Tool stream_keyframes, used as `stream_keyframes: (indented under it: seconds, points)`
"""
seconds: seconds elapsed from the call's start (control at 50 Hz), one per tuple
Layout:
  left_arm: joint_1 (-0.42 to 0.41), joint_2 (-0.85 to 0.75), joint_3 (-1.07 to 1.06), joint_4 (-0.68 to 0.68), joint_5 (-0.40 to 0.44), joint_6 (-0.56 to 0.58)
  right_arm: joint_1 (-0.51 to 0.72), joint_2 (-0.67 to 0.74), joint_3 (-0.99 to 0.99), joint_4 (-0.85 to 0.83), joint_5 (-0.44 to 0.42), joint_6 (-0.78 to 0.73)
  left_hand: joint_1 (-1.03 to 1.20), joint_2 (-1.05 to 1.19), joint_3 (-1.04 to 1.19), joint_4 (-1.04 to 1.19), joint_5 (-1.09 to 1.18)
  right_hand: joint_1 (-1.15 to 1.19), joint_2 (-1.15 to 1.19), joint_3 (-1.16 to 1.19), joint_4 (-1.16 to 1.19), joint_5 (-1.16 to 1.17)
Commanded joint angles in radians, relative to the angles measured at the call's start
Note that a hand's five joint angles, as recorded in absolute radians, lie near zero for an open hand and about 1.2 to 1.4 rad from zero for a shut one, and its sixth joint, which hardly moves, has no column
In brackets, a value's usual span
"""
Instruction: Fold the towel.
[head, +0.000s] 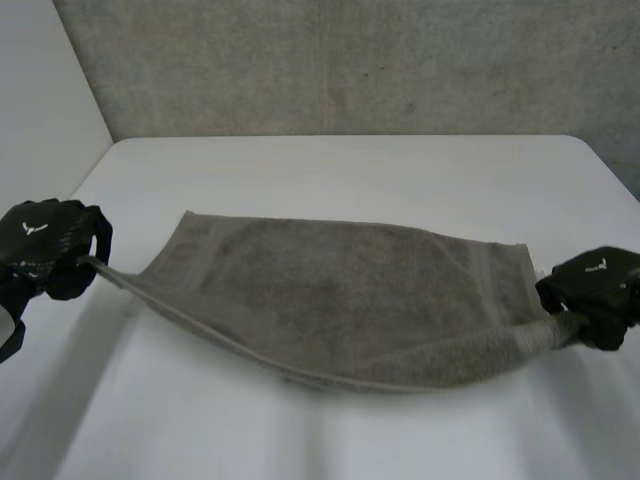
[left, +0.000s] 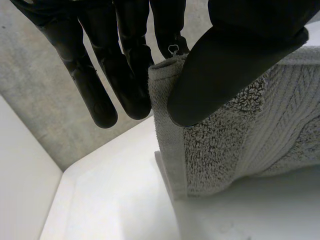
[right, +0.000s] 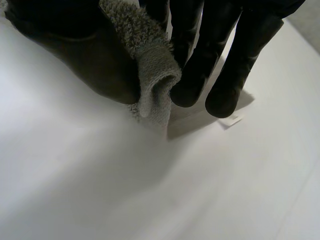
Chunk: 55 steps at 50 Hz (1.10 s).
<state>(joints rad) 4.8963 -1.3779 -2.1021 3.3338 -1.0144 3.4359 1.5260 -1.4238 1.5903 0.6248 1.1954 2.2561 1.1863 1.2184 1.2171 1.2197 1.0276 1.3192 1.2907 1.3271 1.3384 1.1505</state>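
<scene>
Corner of towel (right: 151, 75) between thumb and fingers of right hand (right: 92, 57), above table (right: 100, 190)

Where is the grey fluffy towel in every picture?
Head view: grey terry towel stretched between left hand and right hand.
Left wrist view: its corner is pinched under that hand's thumb.
Right wrist view: a bunched corner sits between thumb and fingers.
Shared landmark: the white table.

The towel (head: 340, 300) is made of grey terry cloth, its looped pile rough and matt, and a flatter woven band is seen beside the hem. The left hand (left: 225, 60) and right hand (right: 90, 60) are covered in a black, smooth material with a dull sheen. The table (head: 350, 170) is finished white, smooth and faintly glossy; the wall (head: 350, 60) behind is left grey, rough and matt
</scene>
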Motion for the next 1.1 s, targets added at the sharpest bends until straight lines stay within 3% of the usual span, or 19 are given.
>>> stream_keyframes:
  seconds: [0.02,0.04,0.14,0.24,0.4,0.52,0.7,0.84,1.1]
  points:
    - [-0.087,-0.275,0.166,0.124,-0.048,-0.003,0.014,0.211,-0.131,-0.137,0.030,0.103,0.210,0.178,0.179,0.177,0.194,0.077,0.106,0.069,0.058,0.071]
    - [-0.087,-0.276,0.166,0.124,-0.049,-0.003,0.014,0.212,-0.131,-0.137,0.030,0.103,0.210,0.178,0.179,0.177,0.194,0.077,0.106,0.069,0.058,0.071]
    - [-0.228,-0.576,0.484,0.135,-0.240,-0.003,0.080,0.379,-0.265,-0.175,0.070,0.256,0.210,0.178,0.179,0.177,0.194,0.077,0.106,0.069,0.058,0.071]
    - [-0.264,-0.743,0.704,0.121,-0.317,-0.009,0.092,0.439,-0.332,-0.256,0.091,0.364,0.210,0.178,0.179,0.177,0.194,0.077,0.106,0.069,0.058,0.071]
    - [-0.339,-0.955,0.973,0.020,-0.354,-0.004,0.112,0.496,-0.398,-0.350,0.162,0.445,0.210,0.178,0.179,0.177,0.194,0.077,0.106,0.069,0.058,0.071]
    - [-0.351,-1.064,1.102,-0.004,-0.398,-0.003,0.135,0.539,-0.438,-0.390,0.202,0.479,0.210,0.178,0.179,0.177,0.194,0.077,0.106,0.069,0.058,0.071]
    - [-0.362,-1.149,1.222,-0.016,-0.431,-0.001,0.160,0.592,-0.481,-0.404,0.213,0.485,0.210,0.178,0.179,0.177,0.194,0.077,0.106,0.069,0.058,0.071]
    - [-0.365,-1.225,1.347,-0.040,-0.444,-0.003,0.161,0.622,-0.490,-0.479,0.274,0.494,0.210,0.178,0.179,0.177,0.194,0.077,0.106,0.069,0.058,0.071]
    - [-0.380,-1.313,1.475,-0.112,-0.463,-0.001,0.161,0.654,-0.530,-0.505,0.282,0.507,0.210,0.178,0.179,0.177,0.194,0.077,0.106,0.069,0.058,0.071]
